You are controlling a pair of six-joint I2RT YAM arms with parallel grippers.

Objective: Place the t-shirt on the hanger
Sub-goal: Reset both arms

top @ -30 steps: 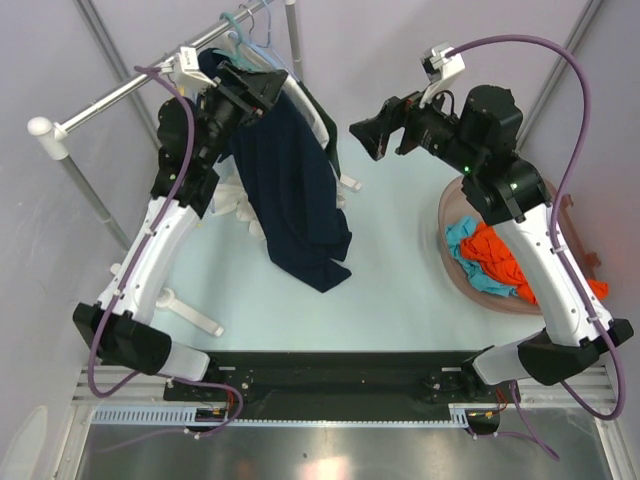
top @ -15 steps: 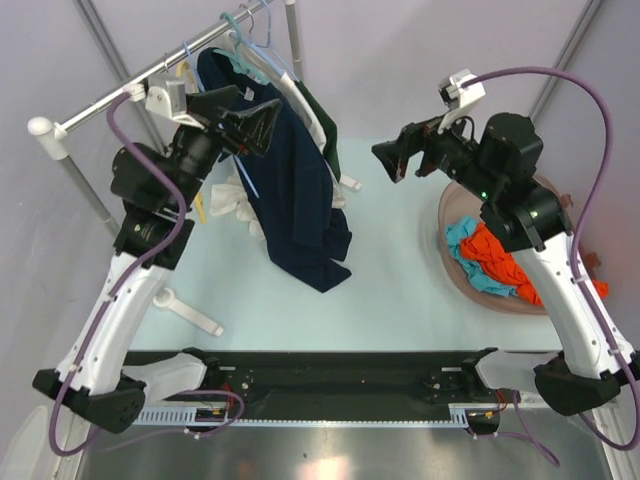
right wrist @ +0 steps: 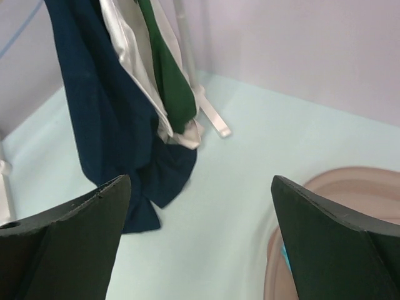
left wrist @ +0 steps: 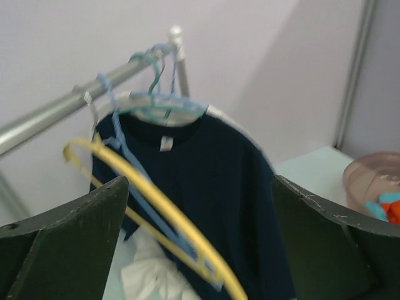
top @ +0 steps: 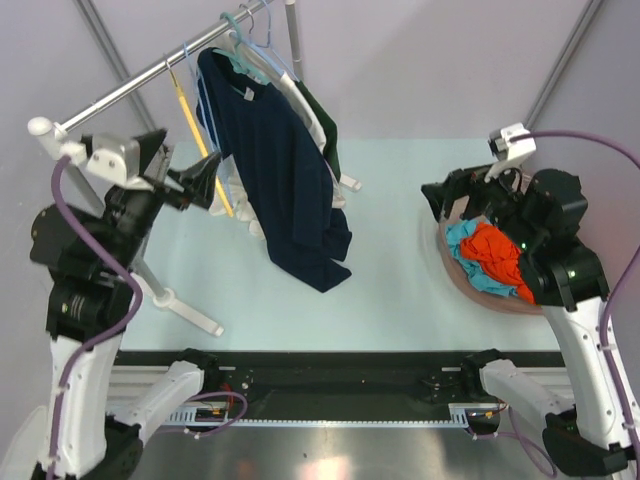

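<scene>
The table (top: 400,250) is pale mint, closed in by plain lilac walls, with a metal rail (top: 120,92) slanting across the upper left of the top view and a pinkish basin (top: 447,238) at the right edge holding an orange garment (top: 500,255) and something turquoise. My left gripper (left wrist: 200,181) is raised at the left of the top view, its jaws spread wide with nothing between them and touching nothing. A yellow hanger (left wrist: 169,219) and a pale blue hanger (left wrist: 128,153) dangle from the rail just in front of it, crossing the lower middle of my left wrist view. My right gripper (right wrist: 200,181) hovers over the near left rim of the basin, jaws also wide apart and empty, pointing toward the rail. The t-shirt (top: 285,170) hangs by its shoulders on the hanger (left wrist: 159,106), which is hooked on the rail at upper centre, white neck label showing. It sits just right of my left gripper and well left of my right one. Its lower end trails toward the table; I cannot tell whether it touches. A white garment (right wrist: 128,56) and a green garment (right wrist: 165,69) hang behind it.
</scene>
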